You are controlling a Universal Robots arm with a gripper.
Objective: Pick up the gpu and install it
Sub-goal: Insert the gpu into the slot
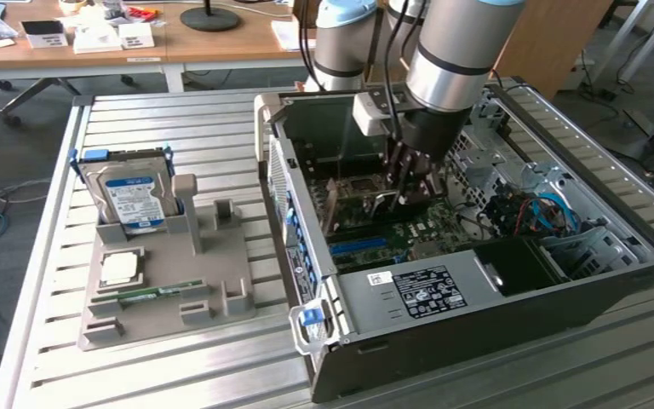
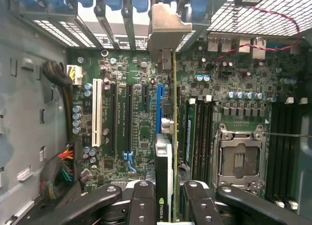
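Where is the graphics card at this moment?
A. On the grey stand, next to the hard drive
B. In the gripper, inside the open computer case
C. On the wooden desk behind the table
B: the gripper is closed on the graphics card, with a finger on each side of it, inside the open computer case and over the motherboard.

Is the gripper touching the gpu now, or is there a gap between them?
Touching. The wrist view shows the gpu edge-on, clamped in the gripper, with its fingers against both faces.
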